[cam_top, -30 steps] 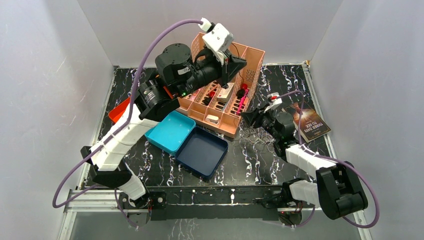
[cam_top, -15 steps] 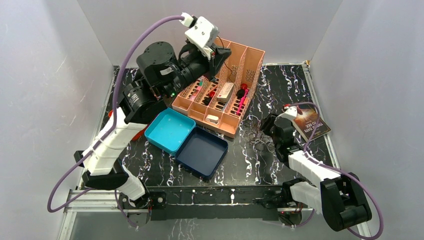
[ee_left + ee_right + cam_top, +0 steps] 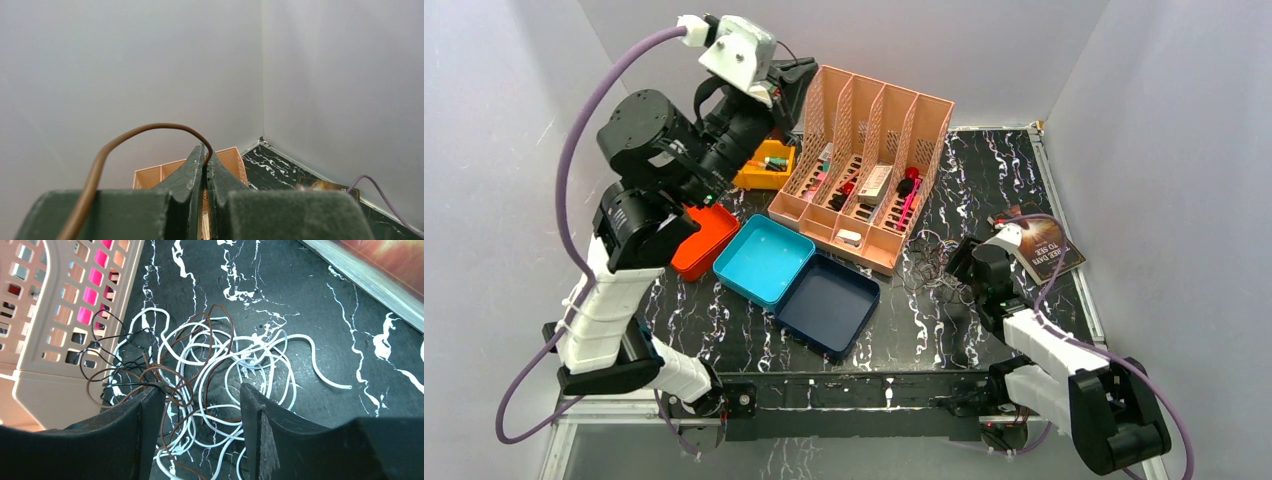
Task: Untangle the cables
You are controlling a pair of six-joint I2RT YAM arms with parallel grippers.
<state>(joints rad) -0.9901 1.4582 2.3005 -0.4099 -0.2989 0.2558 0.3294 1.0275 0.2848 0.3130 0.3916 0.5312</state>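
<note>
Cables (image 3: pixel 200 347): we note a brown, black and white tangle on the marble table (image 3: pixel 924 330), just beside the pink organiser (image 3: pixel 864 120). Right gripper (image 3: pixel 200 405) parted wide astride it, gripping nothing. Left gripper (image 3: pixel 205 157) raised, closed, pinching one brown cable (image 3: pixel 150 127).

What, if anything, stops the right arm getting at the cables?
Probably nothing, so likely yes: the right gripper hangs open just above the cables, which lie loose on the table beside the organizer, with nothing in between.
</note>
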